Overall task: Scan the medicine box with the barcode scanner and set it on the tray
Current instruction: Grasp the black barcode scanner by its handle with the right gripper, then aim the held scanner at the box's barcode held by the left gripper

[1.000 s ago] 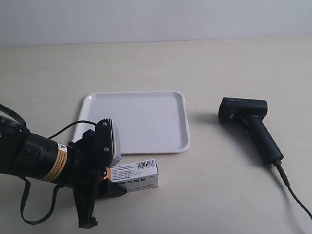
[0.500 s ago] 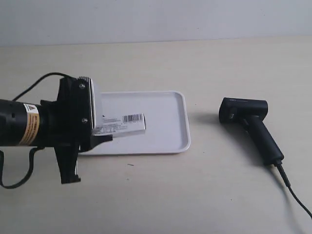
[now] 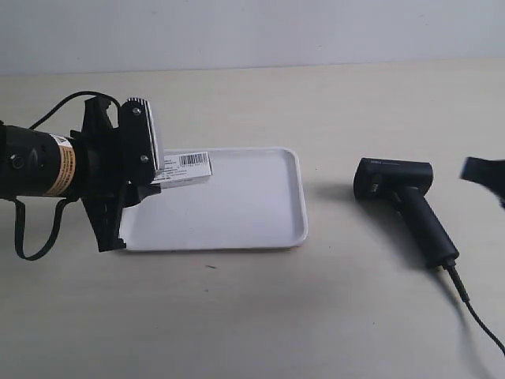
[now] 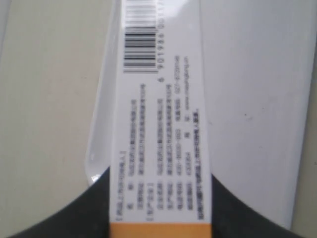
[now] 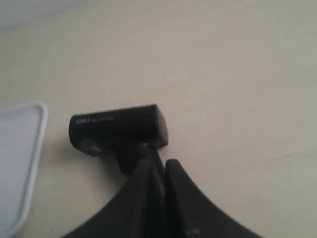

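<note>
The medicine box (image 3: 183,168) is a white carton held level in the air over the left rear part of the white tray (image 3: 237,213), barcode side up. My left gripper (image 3: 154,178) is shut on its tan-banded end. In the left wrist view the medicine box (image 4: 163,124) sticks out between the dark fingers of the left gripper (image 4: 161,198), with the tray (image 4: 257,99) beneath. The black barcode scanner (image 3: 398,197) lies on the table right of the tray. My right gripper (image 5: 158,166) hangs slightly open and empty just above the barcode scanner (image 5: 119,126), near its handle.
The scanner's black cable (image 3: 473,312) trails toward the front right corner. The right gripper (image 3: 483,172) shows as a dark blur at the exterior view's right edge. A corner of the tray (image 5: 20,153) shows in the right wrist view. The pale table (image 3: 316,316) carries nothing else.
The left arm has lifted the medicine box from the table in front of the tray and carried it up and back over the tray's left rear. The right gripper has come into view at the right edge.
</note>
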Motion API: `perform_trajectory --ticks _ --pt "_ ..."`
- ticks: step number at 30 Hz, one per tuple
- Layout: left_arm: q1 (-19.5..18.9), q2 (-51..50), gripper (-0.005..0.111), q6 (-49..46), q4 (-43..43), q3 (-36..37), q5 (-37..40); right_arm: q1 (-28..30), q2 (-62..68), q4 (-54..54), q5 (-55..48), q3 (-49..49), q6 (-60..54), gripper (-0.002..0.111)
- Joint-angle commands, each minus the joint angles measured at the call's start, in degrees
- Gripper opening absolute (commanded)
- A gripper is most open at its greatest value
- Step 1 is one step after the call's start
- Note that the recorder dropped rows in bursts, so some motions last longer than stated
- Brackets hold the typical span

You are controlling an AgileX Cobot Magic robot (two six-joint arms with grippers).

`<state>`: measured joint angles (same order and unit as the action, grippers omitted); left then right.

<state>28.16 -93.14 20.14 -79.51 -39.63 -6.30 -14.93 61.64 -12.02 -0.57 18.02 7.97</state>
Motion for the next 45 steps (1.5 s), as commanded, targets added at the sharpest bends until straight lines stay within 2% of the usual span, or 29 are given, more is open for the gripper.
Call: perform_trajectory --ticks 1,4,7,9,12,16,26,30,33,36,40,45 --pt "-0.20 -0.22 0.000 -0.03 0.36 -0.55 0.01 -4.02 19.35 0.48 0.04 8.09 -3.07 0.042" --pt "-0.20 -0.22 0.000 -0.03 0.36 -0.55 -0.11 -5.53 28.02 0.59 0.57 12.80 -4.03 0.068" --pt "-0.20 -0.22 0.000 -0.03 0.36 -0.55 -0.23 -6.06 34.34 0.59 0.57 15.76 -8.76 0.087" --pt "-0.20 -0.22 0.000 -0.03 0.36 -0.55 -0.47 -5.96 37.60 0.59 0.57 17.42 -10.49 0.093" --pt "-0.20 -0.22 0.000 -0.03 0.54 -0.55 -0.61 -5.95 41.94 0.59 2.00 19.65 -12.78 0.093" --pt "-0.20 -0.22 0.000 0.50 0.67 -0.55 -1.08 -5.95 44.83 0.59 3.54 21.74 -14.97 0.083" --pt "-0.20 -0.22 0.000 1.31 1.01 -0.55 -1.70 -5.95 42.77 0.59 1.73 22.40 -21.60 0.022" --pt "-0.20 -0.22 0.000 1.51 1.14 -0.55 -3.52 -5.95 37.37 0.59 -1.97 22.40 -27.93 0.002" --pt "-0.20 -0.22 0.000 1.51 0.81 -0.55 -6.03 -5.95 30.00 1.91 -6.80 22.40 -34.04 0.000" --pt "-1.87 -0.66 0.000 1.51 0.81 -0.55 -8.15 -5.95 26.96 6.63 -9.07 22.40 -33.89 0.000" --pt "-6.97 -0.89 0.000 1.63 -1.60 0.24 -18.20 -5.95 26.57 9.22 -6.54 22.40 -33.89 0.000" --pt "-7.22 -1.16 0.000 2.60 -2.32 0.24 -19.56 -6.40 26.93 9.03 -4.82 22.40 -33.39 0.000"
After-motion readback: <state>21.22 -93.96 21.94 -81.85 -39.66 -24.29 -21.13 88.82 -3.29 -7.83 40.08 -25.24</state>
